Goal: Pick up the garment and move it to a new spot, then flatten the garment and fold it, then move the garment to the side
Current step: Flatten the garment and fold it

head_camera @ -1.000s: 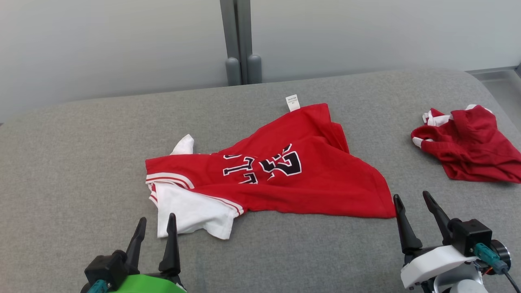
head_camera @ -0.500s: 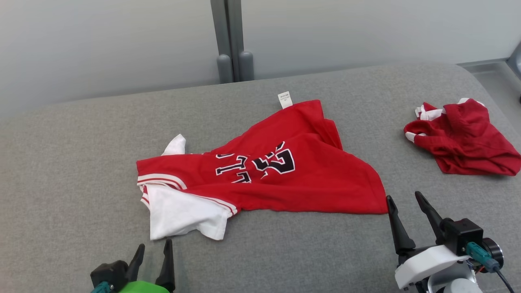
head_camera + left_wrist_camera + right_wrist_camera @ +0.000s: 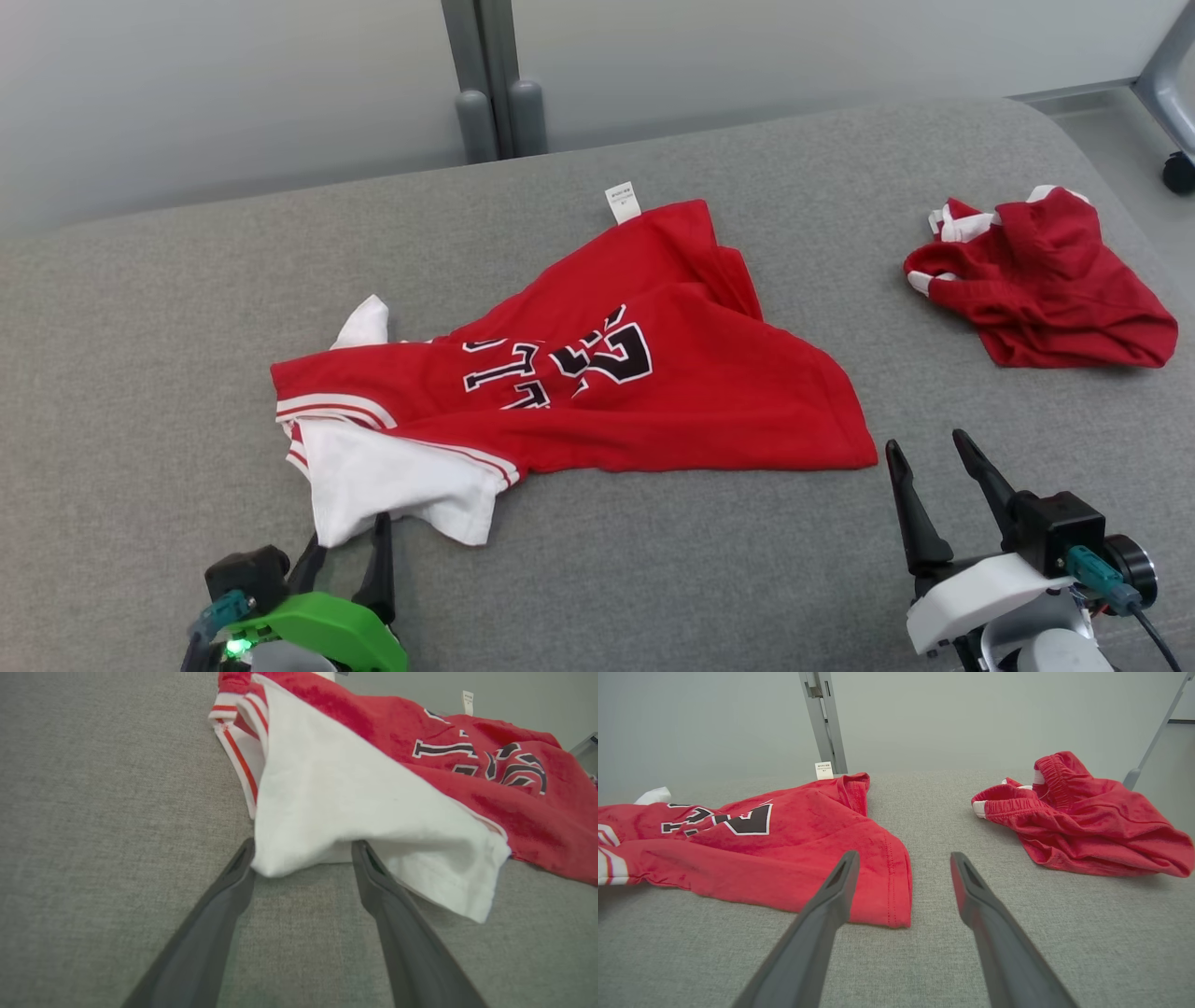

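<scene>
**A:** How far along is the robot?

**B:** Barely started, by the look of it. On the grey counter (image 3: 653,597) the red jersey (image 3: 672,411) lies at the centre of the head view, skewed and rumpled, neither flattened nor folded. Whether this is already its new spot cannot be judged. Flattening, folding and the move aside all appear to remain.

**A:** And the other red heap?

**B:** A bunched second garment (image 3: 1046,289) at 2 o'clock, well apart from the jersey.

**A:** The claws?

**B:** Both spread wide, holding nothing. The left claw (image 3: 348,532), at 7 o'clock, straddles the corner of the white sleeve (image 3: 345,798). The right claw (image 3: 926,443), at 5 o'clock, sits just beside the jersey's hem corner, apart from it.

**A:** What stays unclear?

**B:** The lettering (image 3: 569,364) is creased over and partly hidden. The sleeve's edge covers the tips of the left fingers (image 3: 224,914), so contact with the cloth cannot be told. The label (image 3: 623,202) at 12 o'clock has print too small to read.
</scene>
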Tool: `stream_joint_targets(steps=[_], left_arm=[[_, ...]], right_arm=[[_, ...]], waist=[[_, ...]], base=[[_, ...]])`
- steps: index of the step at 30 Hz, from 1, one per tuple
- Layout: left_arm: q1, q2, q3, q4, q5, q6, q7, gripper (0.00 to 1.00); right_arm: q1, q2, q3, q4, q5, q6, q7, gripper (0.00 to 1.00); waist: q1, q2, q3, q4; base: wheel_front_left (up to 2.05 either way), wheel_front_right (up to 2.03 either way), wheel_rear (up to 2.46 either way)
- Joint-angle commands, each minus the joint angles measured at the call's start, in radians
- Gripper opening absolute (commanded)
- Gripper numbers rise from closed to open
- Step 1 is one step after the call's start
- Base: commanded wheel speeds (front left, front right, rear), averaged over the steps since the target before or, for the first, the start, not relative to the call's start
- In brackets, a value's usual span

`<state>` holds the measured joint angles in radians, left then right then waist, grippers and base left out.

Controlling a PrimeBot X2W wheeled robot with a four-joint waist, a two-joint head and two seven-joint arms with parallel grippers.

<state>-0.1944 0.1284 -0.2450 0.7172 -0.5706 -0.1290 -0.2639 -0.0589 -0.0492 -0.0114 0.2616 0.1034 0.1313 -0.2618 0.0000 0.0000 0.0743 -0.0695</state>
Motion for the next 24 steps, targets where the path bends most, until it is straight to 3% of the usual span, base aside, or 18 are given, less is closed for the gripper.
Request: stream_joint_targets(steps=[1,8,10,11,15,18,20,21,24], left_arm=[[-0.014,0.015,-0.012,-0.013,-0.006,-0.003,0.0,1.0],[0.04,0.04,-0.073,-0.108,0.006,-0.003,0.0,1.0],[0.054,0.041,-0.088,-0.123,0.002,-0.003,0.0,0.77],[0.059,0.041,-0.094,-0.126,-0.003,-0.003,0.0,0.49],[0.059,0.039,-0.107,-0.118,-0.024,-0.003,0.0,0.4],[0.037,0.029,-0.114,-0.093,-0.044,-0.003,0.0,0.28],[0.021,0.031,-0.122,-0.068,-0.053,-0.003,0.0,0.17],[0.015,0.031,-0.124,-0.056,-0.057,-0.003,0.0,0.01],[-0.003,0.03,-0.119,-0.062,-0.058,-0.003,0.0,0.0]], right_arm=[[-0.013,-0.003,-0.002,-0.002,-0.005,-0.001,-0.004,1.0],[-0.013,-0.003,-0.004,0.001,-0.001,-0.001,-0.004,1.0],[-0.014,-0.003,-0.005,0.004,-0.001,-0.001,-0.004,1.0],[-0.015,-0.003,-0.005,0.006,0.0,-0.001,-0.004,1.0],[-0.019,-0.003,-0.005,0.011,0.001,-0.001,-0.004,1.0],[-0.024,-0.003,-0.004,0.019,-0.001,-0.001,-0.004,1.0],[-0.028,-0.003,-0.006,0.03,-0.007,-0.001,-0.004,1.0],[-0.031,-0.003,-0.008,0.038,-0.009,-0.001,-0.004,1.0],[-0.037,-0.003,-0.022,0.079,-0.014,-0.001,-0.004,1.0]], waist=[[0.0,0.0,0.005,0.002],[0.0,0.0,0.009,0.016],[0.0,0.0,0.01,0.02],[0.0,0.0,0.011,0.022],[0.0,0.0,0.013,0.027],[0.0,0.0,0.014,0.027],[0.0,0.0,0.015,0.025],[0.0,0.0,0.016,0.022],[0.0,0.0,0.02,0.017]], base=[[0.0,0.0,0.0],[0.0,0.0,0.0],[0.0,0.0,0.0],[0.0,0.0,0.0],[0.0,0.0,0.0],[0.0,0.0,0.0],[0.0,0.0,0.0],[0.0,0.0,0.0],[0.0,0.0,0.0]])
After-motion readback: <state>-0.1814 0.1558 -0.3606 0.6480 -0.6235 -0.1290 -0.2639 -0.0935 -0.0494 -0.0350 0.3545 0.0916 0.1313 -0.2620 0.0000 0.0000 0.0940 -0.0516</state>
